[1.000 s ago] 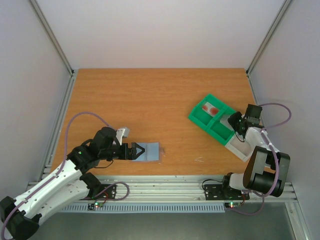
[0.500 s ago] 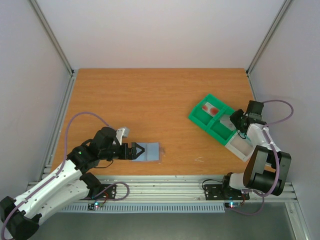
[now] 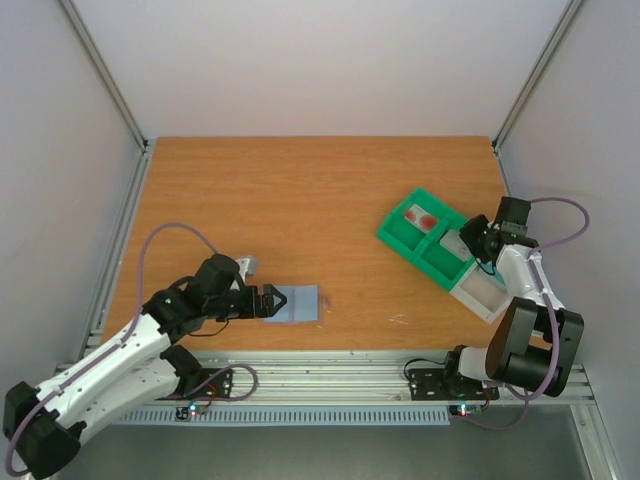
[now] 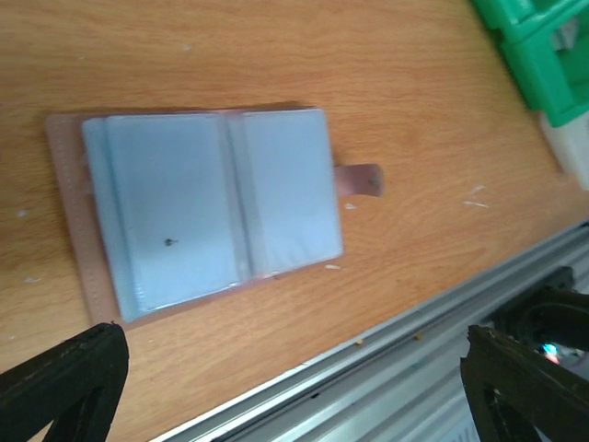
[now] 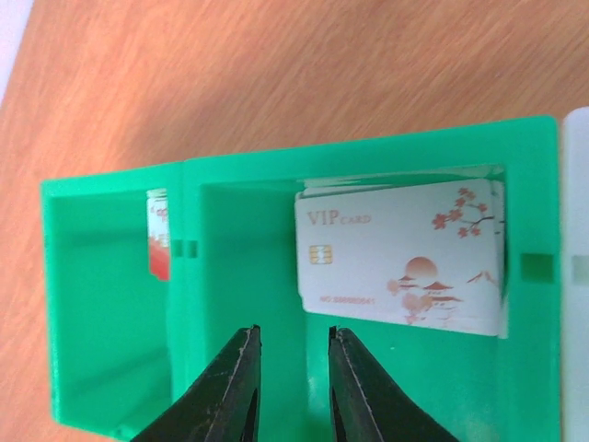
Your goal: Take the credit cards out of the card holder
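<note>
Two cards show in the tray (image 5: pixel 368 152): one (image 5: pixel 400 258) reading "VIP CARD", topping a thin stack, and one red-and-white (image 5: pixel 158 244) in the next compartment. One holder (image 4: pixel 212 212) lies open on the table (image 3: pixel 300 190), well apart. The left gripper (image 3: pixel 275 302) is spread wide at the holder's edge. The right gripper (image 5: pixel 290 368) is slightly parted and empty above the tray.

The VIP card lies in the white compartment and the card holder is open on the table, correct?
No: the VIP card lies in a green compartment, as the right wrist view shows. The card holder is open on the table.
</note>
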`<state>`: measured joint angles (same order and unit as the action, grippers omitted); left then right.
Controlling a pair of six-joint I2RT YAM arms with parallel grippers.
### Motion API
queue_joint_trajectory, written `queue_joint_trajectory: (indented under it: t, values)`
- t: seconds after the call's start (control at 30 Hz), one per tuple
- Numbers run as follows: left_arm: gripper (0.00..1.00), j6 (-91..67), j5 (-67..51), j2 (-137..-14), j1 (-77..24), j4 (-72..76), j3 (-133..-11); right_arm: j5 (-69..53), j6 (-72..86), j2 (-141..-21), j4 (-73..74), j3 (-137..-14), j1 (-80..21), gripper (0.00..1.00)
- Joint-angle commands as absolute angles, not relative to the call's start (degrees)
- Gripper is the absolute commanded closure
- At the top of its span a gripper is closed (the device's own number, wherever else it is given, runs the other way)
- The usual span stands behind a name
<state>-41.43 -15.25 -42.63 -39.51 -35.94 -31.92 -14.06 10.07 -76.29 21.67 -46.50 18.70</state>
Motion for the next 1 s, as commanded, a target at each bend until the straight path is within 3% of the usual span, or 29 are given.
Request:
queue_joint_trajectory:
  t: [0.0, 0.17, 0.63, 0.97]
  values:
    - [0.03, -43.03, -10.4, -45.9, -39.62, -37.04, -32.09, -19.32, 11.43, -73.7, 24.81, -49.12, 17.88, 0.78]
    - [0.18, -44.56, -8.9, -50.17, -39.36, -36.73, -32.0, -22.09, 10.92, -71.13, 28.41, -51.26, 14.22, 0.75]
    - [0.4, -47.88, -16.57, -55.26, -33.19, -25.03, -27.0, -26.38, 11.19, -64.65, 32.61, -48.17, -5.4, 0.67]
    - [0.42, -48.07, -17.73, -60.46, -31.57, -19.23, -24.78, -26.36, 13.04, -67.42, 24.69, -42.81, -24.46, 0.59]
